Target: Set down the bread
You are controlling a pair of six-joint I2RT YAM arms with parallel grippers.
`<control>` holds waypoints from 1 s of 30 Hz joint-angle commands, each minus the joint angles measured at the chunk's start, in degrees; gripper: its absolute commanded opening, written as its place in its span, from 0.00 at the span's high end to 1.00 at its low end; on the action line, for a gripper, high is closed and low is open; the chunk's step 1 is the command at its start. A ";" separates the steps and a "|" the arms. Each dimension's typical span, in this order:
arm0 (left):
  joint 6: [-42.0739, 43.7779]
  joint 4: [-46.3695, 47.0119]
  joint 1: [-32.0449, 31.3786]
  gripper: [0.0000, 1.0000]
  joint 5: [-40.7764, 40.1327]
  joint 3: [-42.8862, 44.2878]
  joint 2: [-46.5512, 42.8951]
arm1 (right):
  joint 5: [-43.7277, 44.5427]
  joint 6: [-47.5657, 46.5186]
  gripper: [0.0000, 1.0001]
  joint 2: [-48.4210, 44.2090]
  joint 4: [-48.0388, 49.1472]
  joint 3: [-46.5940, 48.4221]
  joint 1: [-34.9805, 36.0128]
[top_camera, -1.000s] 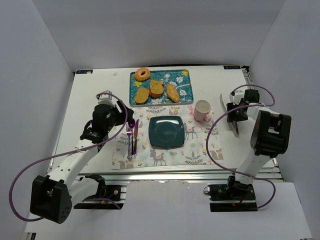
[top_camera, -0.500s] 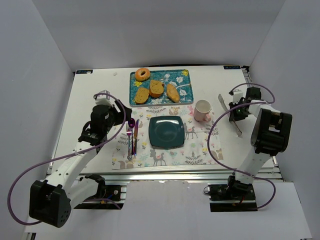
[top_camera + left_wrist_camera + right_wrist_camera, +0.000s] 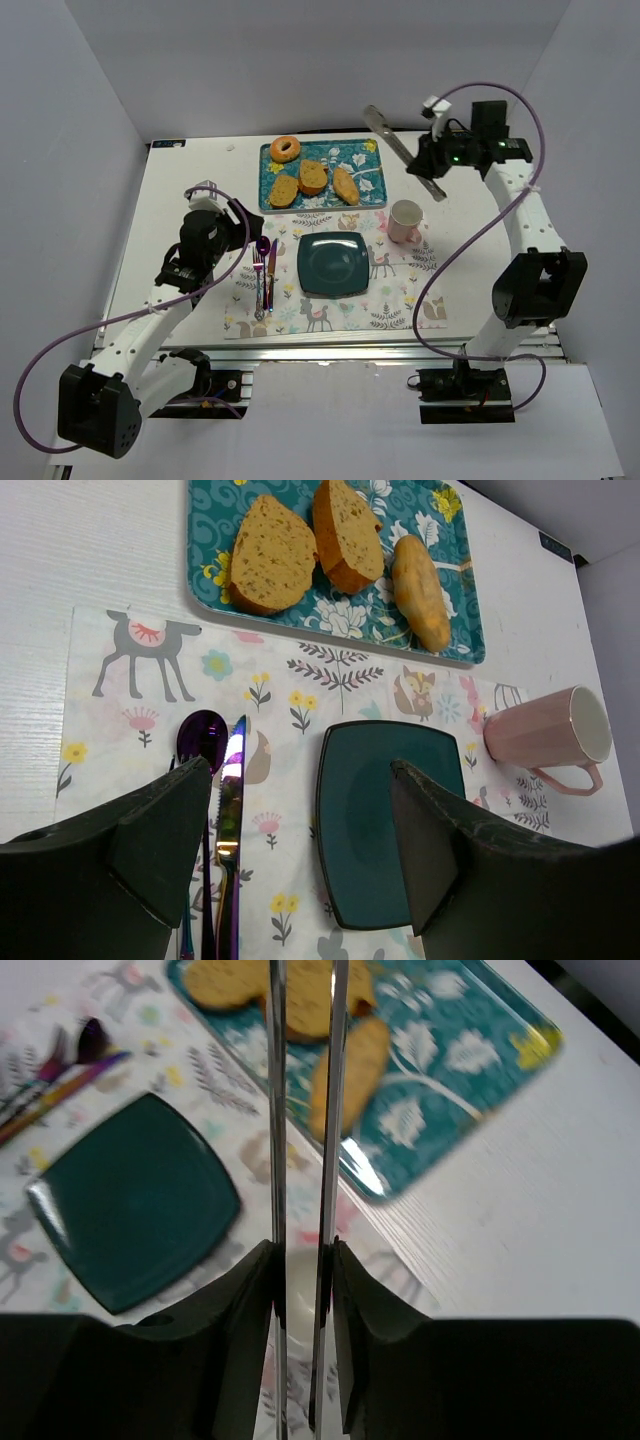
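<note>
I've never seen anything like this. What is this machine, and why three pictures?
These are two robot arms bolted at the near edge of a table. One picture looks down from above; the other two come from cameras on each wrist. On it: a patterned tray holding bread slices, a donut and a roll; a placemat with a dark plate and cutlery; a pink mug. The left gripper is open and empty. The right gripper is shut on metal tongs, held in the air near the tray.

Bread (image 3: 313, 177) on patterned tray (image 3: 368, 160), 12 o'clock of teal plate (image 3: 333, 263) — at 2 o'clock, right gripper (image 3: 424, 165) aloft, clamped on metal tongs (image 3: 392, 133).
</note>
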 commanded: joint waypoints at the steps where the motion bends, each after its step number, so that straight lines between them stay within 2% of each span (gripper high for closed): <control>1: -0.84 -0.42 -0.04 0.19 0.28 2.08 -2.08 | -3.30 4.49 0.66 2.73 -2.39 5.36 5.41; 8: -1.46 -2.88 -0.04 0.19 -1.30 1.64 -5.33 | 0.13 5.29 0.60 7.13 -1.25 10.64 14.82; 16: -3.13 -3.50 -0.04 0.19 -2.79 0.41 -7.97 | 3.38 6.52 0.60 10.47 1.38 12.31 20.36; 23: -2.95 -4.02 -0.04 0.19 -3.32 0.85 -7.27 | 24.88 3.01 0.60 12.67 6.73 9.16 27.91; 26: -3.04 -3.76 -0.04 0.19 -3.41 0.67 -7.18 | 31.22 1.51 0.60 13.02 8.94 5.99 29.68; 30: -2.95 -3.41 -0.04 0.19 -3.32 0.50 -6.66 | 34.58 -1.39 0.60 13.64 11.14 4.32 30.39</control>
